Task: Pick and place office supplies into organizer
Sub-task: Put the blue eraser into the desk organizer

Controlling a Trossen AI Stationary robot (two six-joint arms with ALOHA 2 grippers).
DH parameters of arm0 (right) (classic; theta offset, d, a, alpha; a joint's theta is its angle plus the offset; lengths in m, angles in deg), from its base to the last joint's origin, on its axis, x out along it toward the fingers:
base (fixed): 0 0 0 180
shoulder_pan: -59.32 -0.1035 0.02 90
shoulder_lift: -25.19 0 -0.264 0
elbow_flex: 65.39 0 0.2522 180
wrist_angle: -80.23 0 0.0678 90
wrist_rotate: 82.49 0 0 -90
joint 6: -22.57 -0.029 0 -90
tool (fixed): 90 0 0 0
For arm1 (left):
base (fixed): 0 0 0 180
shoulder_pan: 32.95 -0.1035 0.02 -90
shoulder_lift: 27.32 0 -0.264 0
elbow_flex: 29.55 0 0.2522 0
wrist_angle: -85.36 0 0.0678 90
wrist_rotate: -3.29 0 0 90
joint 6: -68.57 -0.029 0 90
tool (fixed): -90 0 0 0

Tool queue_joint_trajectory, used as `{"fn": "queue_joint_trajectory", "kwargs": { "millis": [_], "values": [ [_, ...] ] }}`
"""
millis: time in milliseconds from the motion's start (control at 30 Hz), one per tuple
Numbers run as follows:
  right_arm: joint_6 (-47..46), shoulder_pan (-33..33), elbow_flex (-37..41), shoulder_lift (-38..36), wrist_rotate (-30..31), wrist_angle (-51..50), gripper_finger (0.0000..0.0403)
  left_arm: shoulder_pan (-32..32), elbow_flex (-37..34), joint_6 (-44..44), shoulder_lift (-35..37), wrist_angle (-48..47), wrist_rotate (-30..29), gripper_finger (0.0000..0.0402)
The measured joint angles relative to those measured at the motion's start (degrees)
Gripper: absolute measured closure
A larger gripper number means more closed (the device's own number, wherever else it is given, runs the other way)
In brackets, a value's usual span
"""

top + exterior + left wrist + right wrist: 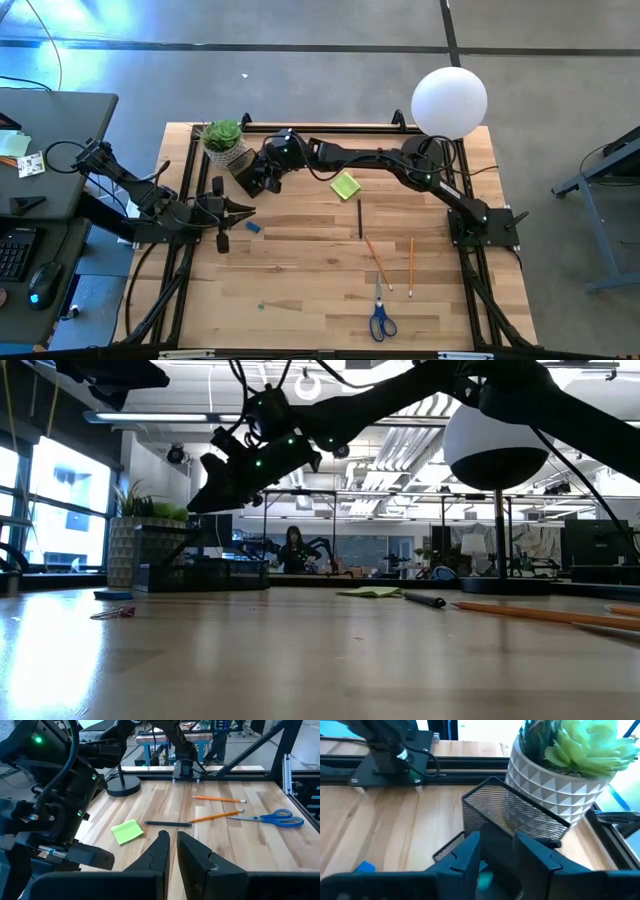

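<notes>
The dark mesh organizer stands at the table's far left beside the potted plant. My right gripper hangs open just above the organizer; what lies between its fingers I cannot make out. My left gripper is shut on nothing, raised near the table's left edge. Flat on the wood lie the yellow-green sticky pad, a dark pen, two pencils, the blue-handled scissors and a small blue eraser.
A white globe lamp on a black round base stands at the far right. A tiny clip-like piece lies near the front left. A black frame rail runs along the table's sides. The near middle of the wood is bare.
</notes>
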Motion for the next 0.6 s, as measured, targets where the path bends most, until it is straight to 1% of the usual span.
{"fn": "queue_joint_trajectory", "kwargs": {
  "millis": [167, 333, 400, 500, 600],
  "values": [
    [-0.9, 0.0, 0.0, 0.0, 0.3, -0.1, 0.0246, 0.0, 0.0, 0.2, 0.0, 0.0, 0.0, 0.0376],
    [-4.7, -1.3, 0.0, 0.0, -4.5, -2.1, 0.0223, 0.0, 0.0, 0.3, 0.0, -0.5, 0.0, 0.0376],
    [-5.4, -3.0, 0.0, 0.0, -4.9, -3.6, 0.0221, 0.0, 0.0, 0.3, 0.0, -0.7, 0.0, 0.0376],
    [-5.7, -6.5, 0.0, 0.3, -2.6, -5.1, 0.0224, 0.0, 0.0, 0.3, 0.1, -0.7, 0.0, 0.0376],
    [-6.0, -10.0, 0.0, 1.0, 3.8, -5.8, 0.0234, 0.0, 0.0, 0.3, 0.1, -0.6, 0.0, 0.0376]
  ]
}}
